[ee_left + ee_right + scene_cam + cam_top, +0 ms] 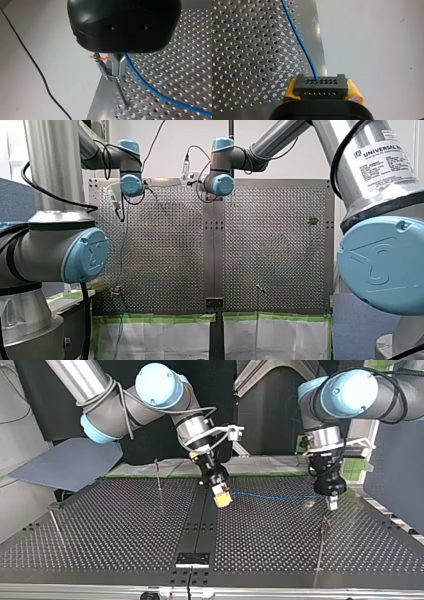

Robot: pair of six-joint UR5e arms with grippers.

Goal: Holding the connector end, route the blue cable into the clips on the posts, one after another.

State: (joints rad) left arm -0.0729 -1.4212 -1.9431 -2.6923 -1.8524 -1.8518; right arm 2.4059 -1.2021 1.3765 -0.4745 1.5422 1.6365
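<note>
Looking at the top view first. Got my right gripper (221, 497) hanging tilted over the dark centre strip (199, 525) of the perforated table (115, 530), toward the strip's far end. Clamped tight on the connector (321, 86): dark block with two rows of little holes, squeezed between the yellow pads (290, 90), plain as day in the right wrist view.

Blue cable (275, 495) coming out of the connector's upper row of holes, then running low and fairly straight over the table, away from the strip toward the top view's right, as far as my left gripper (332, 502). Black, pointing down, well off the strip on that side. Open or closed on that one? Can't tell, honestly.

In the left wrist view, cable passing just beside that gripper and trailing off across the holes. Thin post (121, 94) right next to it too, with a small orange clip (100, 58) near its top, on the opposite side of the gripper from the cable.

Two more posts at the top view's left of the strip: far post (158, 476) close to the strip's far end, outer post (54, 524) way out from it.
</note>
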